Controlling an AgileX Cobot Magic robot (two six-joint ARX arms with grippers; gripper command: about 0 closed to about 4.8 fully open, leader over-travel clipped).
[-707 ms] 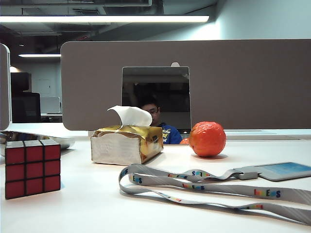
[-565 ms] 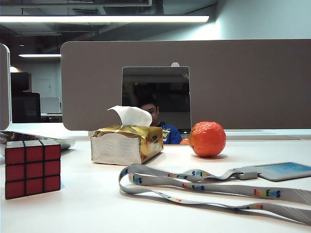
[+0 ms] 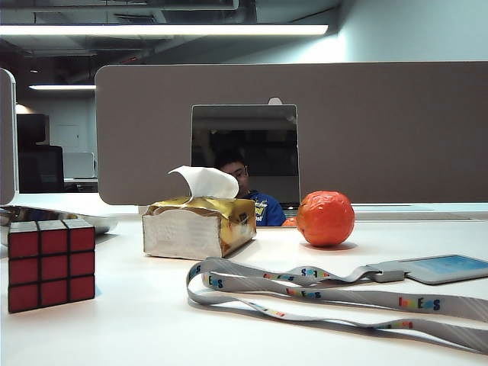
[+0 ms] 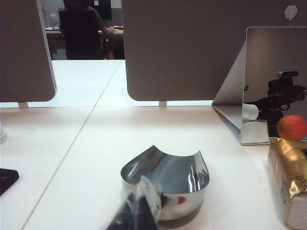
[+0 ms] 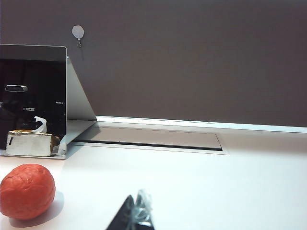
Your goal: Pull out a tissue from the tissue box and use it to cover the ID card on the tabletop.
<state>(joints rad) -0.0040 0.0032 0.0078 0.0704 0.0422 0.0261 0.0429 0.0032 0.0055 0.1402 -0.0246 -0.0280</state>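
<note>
Left tool [image 4: 139, 203] low over bench [image 4: 96, 143] beside steel scoop [image 4: 165, 177], tips together; right tool [image 5: 134, 213] pinched shut, holding nothing, near orange [image 5: 26, 191]. Tissue [image 3: 204, 181] poking from tissue box [image 3: 198, 226]; ID card [image 3: 446, 268] flat at right with lanyard [image 3: 320, 293], cube [image 3: 51, 263] left.

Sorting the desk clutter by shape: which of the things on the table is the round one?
The orange ball, right of the gold-topped tissue box; the red-faced cube and box are blocky, the ID card flat.
</note>
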